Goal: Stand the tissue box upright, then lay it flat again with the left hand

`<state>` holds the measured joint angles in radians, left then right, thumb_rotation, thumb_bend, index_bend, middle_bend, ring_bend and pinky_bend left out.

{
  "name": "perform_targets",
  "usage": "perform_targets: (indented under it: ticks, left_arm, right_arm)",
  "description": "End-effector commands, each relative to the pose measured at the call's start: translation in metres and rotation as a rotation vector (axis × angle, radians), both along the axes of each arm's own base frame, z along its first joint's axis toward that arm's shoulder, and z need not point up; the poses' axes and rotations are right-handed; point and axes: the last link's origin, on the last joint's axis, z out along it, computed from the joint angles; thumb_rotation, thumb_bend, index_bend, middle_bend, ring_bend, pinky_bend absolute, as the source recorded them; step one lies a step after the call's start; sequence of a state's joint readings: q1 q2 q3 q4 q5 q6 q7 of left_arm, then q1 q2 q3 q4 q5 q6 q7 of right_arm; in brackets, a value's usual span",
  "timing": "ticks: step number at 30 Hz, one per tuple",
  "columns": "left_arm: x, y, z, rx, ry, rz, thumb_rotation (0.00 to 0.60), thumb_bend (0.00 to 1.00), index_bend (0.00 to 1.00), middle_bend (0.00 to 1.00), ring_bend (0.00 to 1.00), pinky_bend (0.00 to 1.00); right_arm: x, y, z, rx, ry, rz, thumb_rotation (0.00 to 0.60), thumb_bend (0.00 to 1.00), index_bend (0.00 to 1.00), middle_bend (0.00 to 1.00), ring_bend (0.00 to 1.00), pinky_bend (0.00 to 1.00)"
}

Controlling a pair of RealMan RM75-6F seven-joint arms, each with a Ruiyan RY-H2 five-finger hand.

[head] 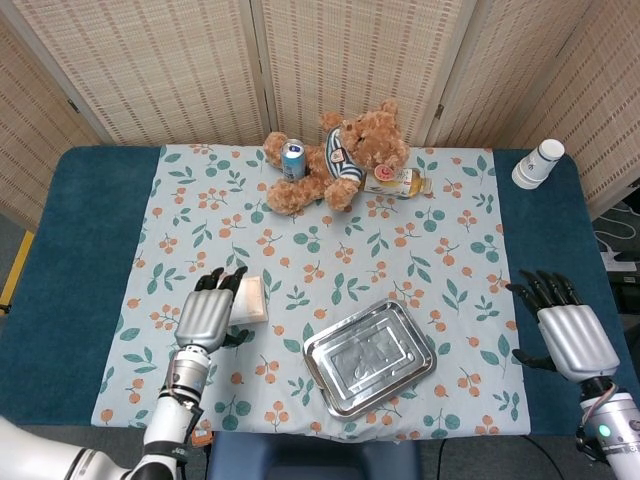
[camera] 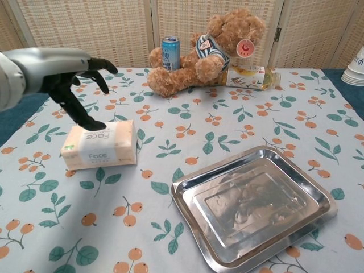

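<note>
The tissue box (camera: 101, 145) lies flat on the floral cloth, left of centre, its "Face" label facing the front. In the head view only its right end (head: 253, 297) shows from under my left hand (head: 211, 311). That hand hovers above the box's left part with fingers spread and holds nothing. In the chest view my left hand (camera: 52, 70) comes in from the left, and one dark fingertip (camera: 94, 124) reaches down to the box's top rear edge. My right hand (head: 563, 335) is open with fingers apart over the blue table at the far right.
A steel tray (head: 370, 357) lies right of the box near the front edge. At the back sit a teddy bear (head: 345, 153), a blue can (head: 292, 159) and a lying bottle (head: 400, 181). Stacked paper cups (head: 539, 163) stand at the back right.
</note>
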<state>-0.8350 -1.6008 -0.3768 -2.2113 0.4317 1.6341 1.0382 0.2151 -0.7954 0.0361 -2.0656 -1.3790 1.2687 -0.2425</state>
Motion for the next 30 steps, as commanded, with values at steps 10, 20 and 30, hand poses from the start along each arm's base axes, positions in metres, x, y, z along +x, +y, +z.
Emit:
perform_targets:
  ticks: [10, 20, 30]
  left_arm:
    - [0.004, 0.013, -0.046, 0.006, 0.097, -0.001, 0.600, 0.23, 0.00, 0.10, 0.00, 0.07]
    - [0.010, 0.023, -0.067, 0.015, 0.199, -0.007, 0.600, 0.23, 0.00, 0.11, 0.00, 0.07]
    - [0.010, 0.036, -0.085, -0.027, 0.230, 0.015, 0.600, 0.23, 0.01, 0.11, 0.00, 0.07]
  right_arm:
    - [0.001, 0.001, 0.003, 0.001, -0.014, -0.001, 0.600, 0.12, 0.18, 0.06, 0.00, 0.00]
    - [0.000, -0.001, 0.004, -0.002, -0.019, -0.008, 0.600, 0.12, 0.18, 0.06, 0.00, 0.00]
    - [-0.001, 0.000, 0.006, 0.000, -0.025, -0.014, 0.600, 0.12, 0.18, 0.06, 0.00, 0.00]
